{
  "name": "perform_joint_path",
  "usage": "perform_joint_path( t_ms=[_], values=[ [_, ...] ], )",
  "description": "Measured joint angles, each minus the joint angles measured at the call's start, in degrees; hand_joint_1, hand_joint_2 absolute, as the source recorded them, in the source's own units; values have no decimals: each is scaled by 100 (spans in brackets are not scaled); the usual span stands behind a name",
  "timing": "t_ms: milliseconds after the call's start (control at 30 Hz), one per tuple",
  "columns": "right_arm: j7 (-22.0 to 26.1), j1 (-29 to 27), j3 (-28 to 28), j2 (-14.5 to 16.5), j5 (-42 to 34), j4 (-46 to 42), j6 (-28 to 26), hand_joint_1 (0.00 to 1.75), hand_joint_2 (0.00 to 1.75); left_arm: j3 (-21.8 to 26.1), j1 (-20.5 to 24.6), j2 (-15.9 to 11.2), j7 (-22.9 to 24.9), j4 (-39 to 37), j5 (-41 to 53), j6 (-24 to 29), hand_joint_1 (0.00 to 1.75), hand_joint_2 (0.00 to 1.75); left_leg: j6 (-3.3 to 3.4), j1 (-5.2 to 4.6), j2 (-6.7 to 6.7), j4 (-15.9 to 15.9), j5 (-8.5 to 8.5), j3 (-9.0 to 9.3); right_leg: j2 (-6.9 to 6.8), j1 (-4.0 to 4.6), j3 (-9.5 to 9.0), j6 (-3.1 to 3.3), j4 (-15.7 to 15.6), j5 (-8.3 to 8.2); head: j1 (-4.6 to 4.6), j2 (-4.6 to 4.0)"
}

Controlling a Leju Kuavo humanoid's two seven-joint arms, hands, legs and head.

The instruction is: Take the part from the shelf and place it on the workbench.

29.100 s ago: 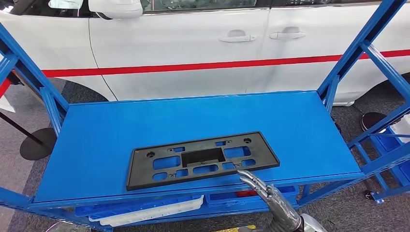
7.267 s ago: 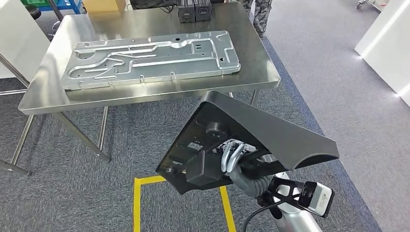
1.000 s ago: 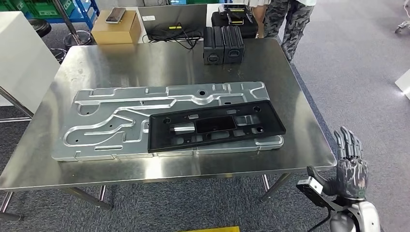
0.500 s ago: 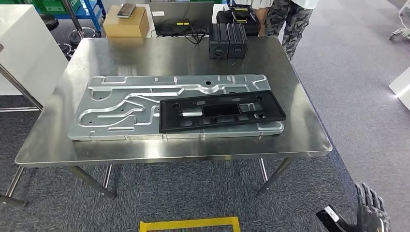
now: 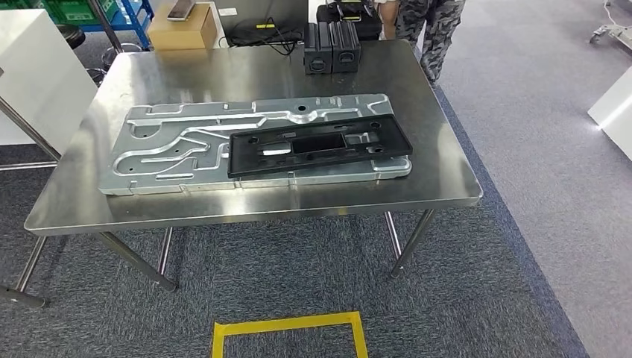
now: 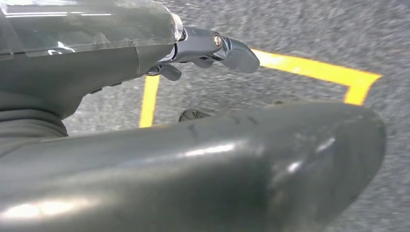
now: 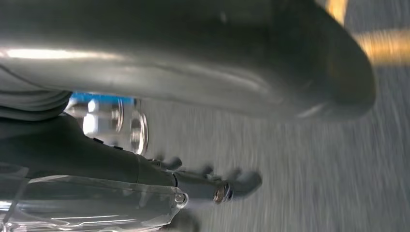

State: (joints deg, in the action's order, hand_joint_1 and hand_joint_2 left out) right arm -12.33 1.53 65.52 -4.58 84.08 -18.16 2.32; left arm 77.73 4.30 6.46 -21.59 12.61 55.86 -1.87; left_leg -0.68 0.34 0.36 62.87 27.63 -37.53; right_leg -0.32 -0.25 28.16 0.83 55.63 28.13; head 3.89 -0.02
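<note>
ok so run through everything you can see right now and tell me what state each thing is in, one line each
black plastic frame: lying flat on the metal plate, let go
metal plate: flat on the steel table
steel table: standing, holding the plate and the frame
two black boxes: upright at the table's far edge
cardboard box: closed, phone on top
left robot hand: holds nothing, hanging over the floor
right robot hand: holds nothing, blurred

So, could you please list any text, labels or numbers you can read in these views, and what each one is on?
No text can be read in any view.
Cardboard box: a pale label near it, too small to read.
Black cases: no legible marking.
Black part and metal plate: no visible lettering.
Yellow floor tape: a plain outline, no characters.
</note>
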Motion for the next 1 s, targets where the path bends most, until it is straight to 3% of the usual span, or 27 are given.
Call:
perform_joint_path(
  t_ms=[67, 100, 133, 167, 233, 300, 333, 367, 400, 433, 467, 500, 567, 600, 633, 667, 733, 800, 833, 867, 933, 967, 1000],
  values=[
    [27, 53, 67, 172, 2, 163, 150, 0, 0, -35, 2, -1, 19, 0, 36, -22, 0, 0, -32, 3, -3, 737, 550, -171, -5, 26, 176, 39, 10, -138, 1, 0],
    [75, 81, 88, 243, 7, 226, 202, 0, 0, -54, 6, -1, 34, 0, 52, -29, 0, 0, -41, 3, -4, 1036, 647, -194, -12, 41, 273, 44, 18, -210, 1, 0],
    [141, 110, 103, 306, 15, 280, 238, 0, 0, -67, 11, -1, 55, 0, 66, -33, 0, 0, -39, 4, -4, 1178, 601, -138, -18, 56, 374, 46, 29, -282, 2, 0],
    [216, 142, 113, 355, 23, 319, 261, 0, 0, -75, 16, -1, 77, 0, 78, -32, 0, 0, -28, 4, -4, 1123, 456, 11, -22, 69, 477, 44, 44, -352, 1, 0],
    [357, 210, 118, 436, 35, 376, 264, 0, 0, -82, 44, -3, 114, 0, 93, -21, 0, 0, 28, -9, -4, 456, 226, 611, -22, 90, 662, 25, 82, -484, 1, 0],
    [451, 263, 121, 487, 36, 414, 237, 0, 0, -89, 91, -6, 138, 0, 100, -9, 0, 0, 99, -47, -5, -431, 315, 1255, -32, 103, 769, -17, 128, -596, 0, 0],
    [478, 283, 125, 497, 35, 427, 225, 0, 0, -94, 109, -8, 146, 0, 103, -5, 0, 0, 136, -71, -7, -691, 386, 1422, -42, 97, 791, -45, 138, -650, 1, 0],
    [494, 297, 133, 504, 32, 439, 219, 0, 0, -99, 115, -8, 156, 0, 107, -4, 0, 0, 175, -90, -7, -807, 400, 1458, -51, 88, 805, -76, 140, -706, 0, 0],
    [502, 308, 146, 503, 27, 448, 217, 0, 0, -103, 111, -5, 166, -2, 110, -4, 0, 0, 222, -92, 1, -806, 348, 1411, -49, 71, 818, -108, 139, -739, -1, 0],
    [506, 312, 160, 503, 20, 457, 215, 0, 0, -108, 108, -4, 175, -3, 114, -4, 0, 0, 270, -89, 14, -817, 284, 1362, -34, 56, 850, -145, 178, -673, -1, 0],
    [506, 311, 172, 503, 13, 465, 213, 0, 0, -111, 104, -3, 185, -5, 115, -4, 0, 0, 319, -82, 27, -829, 207, 1295, -17, 44, 901, -183, 298, -488, -1, 0],
    [502, 308, 183, 502, 8, 471, 210, 0, 0, -114, 104, -2, 189, -7, 116, -4, 0, 0, 354, -72, 40, -836, 124, 1210, 0, 28, 974, -220, 531, -196, -2, 0],
    [494, 305, 194, 503, 3, 483, 208, 0, 0, -119, 103, -4, 192, -7, 122, -4, 0, 0, 381, -75, 44, -826, -28, 1010, 10, 2, 1135, -279, 1241, 408, -1, 0],
    [492, 305, 198, 502, 3, 487, 207, 0, 0, -120, 101, -5, 192, -7, 125, -4, 0, 0, 374, -75, 44, -813, -102, 901, 10, -9, 1174, -301, 1577, 536, -1, 0],
    [491, 306, 199, 502, 2, 491, 207, 0, 0, -121, 100, -5, 193, -7, 129, -5, 0, 0, 363, -74, 45, -792, -174, 789, 10, -18, 1146, -316, 1781, 508, 0, 0],
    [489, 307, 200, 502, 2, 494, 205, 0, 0, -121, 100, -5, 195, -7, 131, -5, 0, 0, 349, -71, 46, -763, -240, 674, 10, -27, 1028, -326, 1804, 365, 0, 0],
    [483, 312, 200, 499, 2, 496, 204, 0, 0, -127, 103, -3, 199, -11, 134, -5, 0, 0, 313, -63, 44, -685, -355, 462, 12, -42, 491, -326, 1271, 75, 0, 0],
    [478, 329, 200, 495, 3, 497, 203, 0, 0, -142, 108, 3, 201, -16, 136, -5, 0, 0, 259, -70, 40, -598, -440, 318, 21, -26, -164, -280, 382, 147, 0, 0],
    [477, 338, 201, 494, 4, 498, 203, 0, 0, -155, 113, 6, 202, -17, 138, -5, 0, 0, 225, -72, 41, -569, -485, 275, 27, -11, -356, -246, 78, 245, 0, 0],
    [477, 343, 201, 493, 4, 500, 204, 0, 0, -170, 117, 9, 208, -17, 145, -4, 0, 0, 188, -73, 41, -556, -533, 245, 30, 6, -437, -205, -89, 303, 0, 0],
    [469, 341, 202, 493, 4, 506, 207, 0, 0, -195, 118, 10, 238, -17, 171, 3, 0, 0, 116, -64, 35, -523, -558, 192, 12, -2, -378, -110, -133, 249, -1, 0],
    [463, 341, 202, 493, 4, 508, 209, 0, 0, -203, 116, 10, 263, -18, 187, 8, 0, 0, 84, -55, 27, -425, -425, 149, -4, -9, -325, -53, -137, 188, -1, 0],
    [449, 341, 202, 493, 4, 510, 211, 0, 0, -210, 112, 11, 287, -19, 204, 13, 0, 0, 54, -43, 18, -220, -182, 80, -19, -14, -258, -8, -144, 117, -1, 0]
  ],
)
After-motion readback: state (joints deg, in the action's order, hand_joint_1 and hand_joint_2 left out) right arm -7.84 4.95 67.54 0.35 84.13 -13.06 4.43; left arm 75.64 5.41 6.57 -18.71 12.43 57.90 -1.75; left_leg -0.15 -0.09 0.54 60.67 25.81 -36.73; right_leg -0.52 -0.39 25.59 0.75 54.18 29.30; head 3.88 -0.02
